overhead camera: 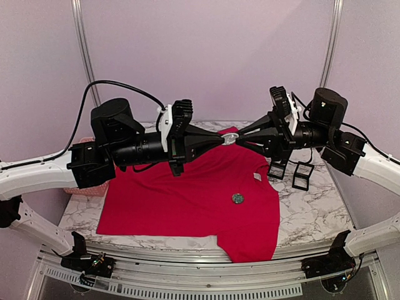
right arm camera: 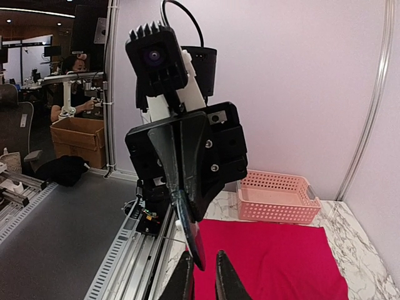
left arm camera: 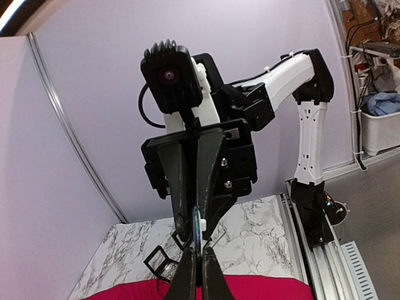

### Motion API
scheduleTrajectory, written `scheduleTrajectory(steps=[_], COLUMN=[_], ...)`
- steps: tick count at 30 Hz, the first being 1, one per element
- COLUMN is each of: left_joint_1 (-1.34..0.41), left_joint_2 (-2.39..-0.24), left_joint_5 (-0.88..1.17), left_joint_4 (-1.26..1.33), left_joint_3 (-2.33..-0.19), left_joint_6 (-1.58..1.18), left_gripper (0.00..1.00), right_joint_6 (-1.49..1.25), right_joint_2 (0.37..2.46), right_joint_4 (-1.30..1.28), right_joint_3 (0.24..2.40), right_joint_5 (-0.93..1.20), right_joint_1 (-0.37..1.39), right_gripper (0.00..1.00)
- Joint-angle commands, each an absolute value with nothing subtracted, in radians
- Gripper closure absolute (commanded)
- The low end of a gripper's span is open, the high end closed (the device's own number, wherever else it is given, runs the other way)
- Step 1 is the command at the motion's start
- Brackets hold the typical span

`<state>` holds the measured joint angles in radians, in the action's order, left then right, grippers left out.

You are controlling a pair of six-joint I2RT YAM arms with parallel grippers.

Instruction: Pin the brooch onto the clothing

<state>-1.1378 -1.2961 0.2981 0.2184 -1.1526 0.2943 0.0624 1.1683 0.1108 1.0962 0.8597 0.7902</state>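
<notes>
Left jaws pinched shut, tip to tip with the right jaws above the red T-shirt point(overhead camera: 169, 200). Right jaws' state? Can't tell.

A T-shirt point(overhead camera: 187, 200) lies spread on the table point(overhead camera: 312, 212), with a brooch point(overhead camera: 237, 198) on it right of centre. A basket point(right arm camera: 275, 197) stands at the table's left edge beside the T-shirt, two frames point(overhead camera: 303, 175) to the T-shirt's right. The left gripper point(overhead camera: 222, 142) and right gripper point(overhead camera: 233, 139) meet above its far edge.
</notes>
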Motion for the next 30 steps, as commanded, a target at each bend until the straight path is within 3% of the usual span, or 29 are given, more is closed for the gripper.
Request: scheduleTrajectory(steps=[1,5,11,14,18,19,21,25,27,30], left_joint_1=[-1.155,-1.155,-1.154,-1.152,-1.15,-1.15,-1.149,-1.139,-1.118,-1.037], left_joint_2=[-1.304,-1.307,-1.314,-1.317,-1.319,-1.32,-1.318,-1.309,-1.312,-1.345], left_joint_5=[0.309,0.305,0.304,0.309,0.287,0.271,0.227,0.158,0.106,0.07], left_joint_4=[0.202,0.199,0.211,0.216,0.22,0.221,0.221,0.207,0.169,0.059], left_joint_3=[-1.132,-1.133,-1.13,-1.131,-1.128,-1.125,-1.119,-1.1,-1.096,-1.095], left_joint_6=[0.252,0.24,0.177,0.155,0.138,0.132,0.129,0.126,0.123,0.09], left_gripper=[1.0,1.0,1.0,1.0,1.0,0.97,0.69,0.29,0.23,0.32], right_joint_6=[0.045,0.039,0.028,0.026,0.031,0.032,0.039,0.071,0.099,0.184], right_joint_2=[1.172,1.177,1.185,1.188,1.185,1.183,1.176,1.169,1.171,1.189], right_joint_4=[0.14,0.149,0.157,0.165,0.166,0.166,0.156,0.132,0.136,0.191], right_joint_3=[1.114,1.113,1.112,1.111,1.101,1.095,1.082,1.028,0.977,0.879], right_joint_5=[0.875,0.882,0.884,0.9,0.876,0.853,0.791,0.585,0.44,0.257], right_joint_1=[0.785,0.785,0.785,0.784,0.785,0.785,0.785,0.784,0.784,0.782], right_gripper=[0.94,0.97,0.91,1.0,1.0,1.0,1.0,1.0,1.0,1.0])
